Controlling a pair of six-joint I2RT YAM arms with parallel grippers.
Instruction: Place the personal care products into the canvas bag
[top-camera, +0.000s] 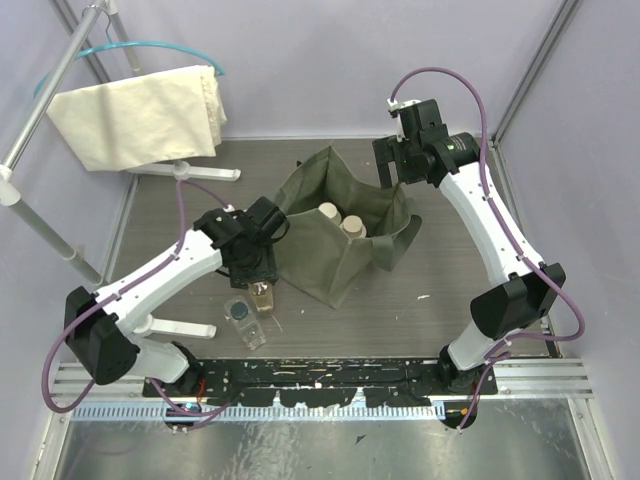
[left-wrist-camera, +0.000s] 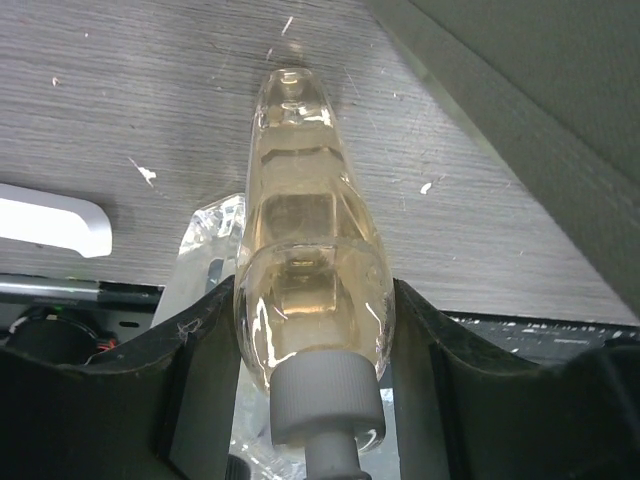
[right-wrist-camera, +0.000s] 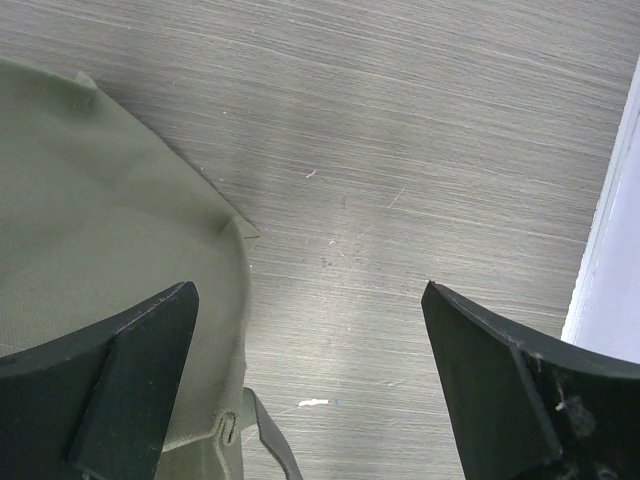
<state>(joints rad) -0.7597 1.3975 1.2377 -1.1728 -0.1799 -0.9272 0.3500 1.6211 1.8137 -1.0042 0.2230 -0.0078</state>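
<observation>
The left gripper (left-wrist-camera: 312, 320) pinches the amber bottle (left-wrist-camera: 300, 200) just beside the bag (top-camera: 325, 265). It should probably clear the rim before letting go. The right gripper (right-wrist-camera: 310, 300) hangs spread by the bag.

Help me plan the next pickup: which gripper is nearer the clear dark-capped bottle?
Left. The left gripper, shut on the amber bottle, hangs just beside the clear bottle; the right gripper is open beyond the canvas bag.
</observation>
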